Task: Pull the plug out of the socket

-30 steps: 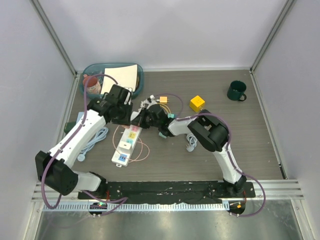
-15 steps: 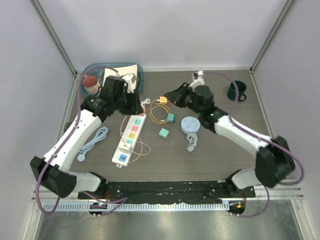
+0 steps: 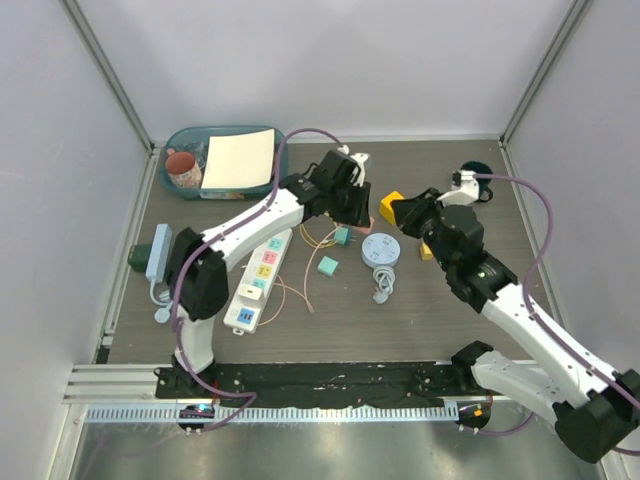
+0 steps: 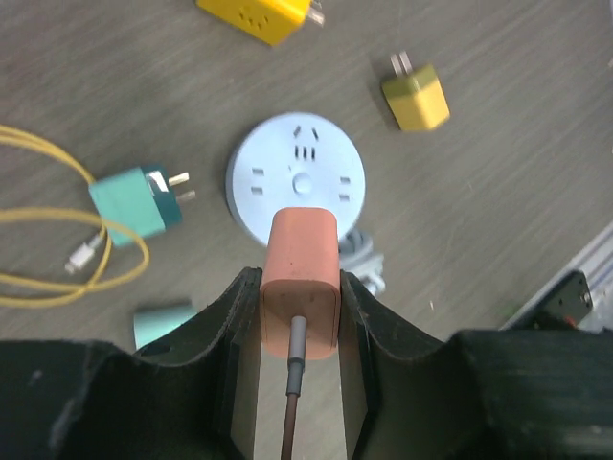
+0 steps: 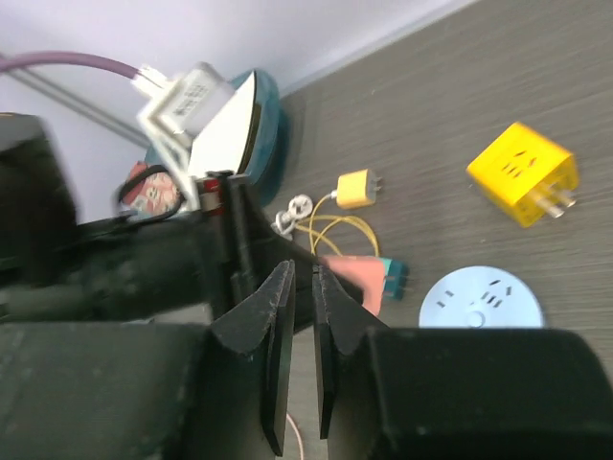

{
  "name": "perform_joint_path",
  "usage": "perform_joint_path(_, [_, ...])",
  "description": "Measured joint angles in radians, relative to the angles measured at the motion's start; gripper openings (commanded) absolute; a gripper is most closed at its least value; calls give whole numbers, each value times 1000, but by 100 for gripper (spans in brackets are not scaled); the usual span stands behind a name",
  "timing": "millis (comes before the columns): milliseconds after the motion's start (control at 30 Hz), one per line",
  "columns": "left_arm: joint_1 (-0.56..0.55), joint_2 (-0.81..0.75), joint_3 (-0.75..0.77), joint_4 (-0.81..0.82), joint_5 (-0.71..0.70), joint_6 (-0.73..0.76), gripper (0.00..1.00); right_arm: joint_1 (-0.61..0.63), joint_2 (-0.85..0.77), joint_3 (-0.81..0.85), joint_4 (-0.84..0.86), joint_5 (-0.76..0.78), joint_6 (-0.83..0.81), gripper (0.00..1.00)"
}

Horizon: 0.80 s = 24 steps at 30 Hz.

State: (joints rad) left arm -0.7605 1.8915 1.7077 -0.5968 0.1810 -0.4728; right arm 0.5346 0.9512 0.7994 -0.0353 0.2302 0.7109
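Observation:
The socket, a long white power strip point(image 3: 257, 278) with pastel outlet faces, lies left of centre on the table. A small white square plug shows on it. My left gripper point(image 3: 352, 205) hangs above the table's middle, away from the strip. It is shut point(image 4: 301, 287) on a salmon-pink plug point(image 4: 302, 278) with a thin brown cord. That pink plug also shows in the right wrist view point(image 5: 354, 280). My right gripper point(image 3: 402, 213) is just to the right of the left one. Its jaws point(image 5: 297, 278) stand almost together with nothing between them.
A round light-blue socket point(image 3: 381, 250) lies under the left gripper. Around it are a yellow cube point(image 4: 259, 14), an olive plug point(image 4: 415, 96), a teal plug point(image 4: 134, 203) and a yellow cable point(image 5: 355, 188). A blue tray point(image 3: 190, 135) and a light-blue strip point(image 3: 158, 250) sit at the left, a green mug point(image 3: 478, 178) at the back right.
My left arm swung right from the strip's far end to the table's middle, now holding the pink plug. My right arm drew back to the right.

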Motion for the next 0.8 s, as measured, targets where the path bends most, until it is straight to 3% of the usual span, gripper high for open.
perform_joint_path(233, [12, 183, 98, 153, -66, -2, 3, 0, -197, -13, -67, 140, -46, 21])
perform_joint_path(433, [27, 325, 175, 257, -111, -24, 11, 0, -227, -13, -77, 182, -68, 22])
perform_joint_path(500, [35, 372, 212, 264, -124, -26, 20, 0, -217, -13, -83, 184, -74, 22])
perform_joint_path(533, [40, 388, 223, 264, -131, -26, 40, 0, -208, -13, -87, 184, -78, 22])
perform_joint_path(633, [50, 401, 222, 253, -145, -27, 70, 0, -180, -13, -100, 183, -87, 22])
perform_joint_path(733, [56, 399, 222, 247, -154, -37, 81, 0, -167, -13, -113, 179, -93, 23])
perform_joint_path(800, [59, 396, 224, 224, -171, -38, 82, 0, -165, -13, -118, 176, -96, 23])
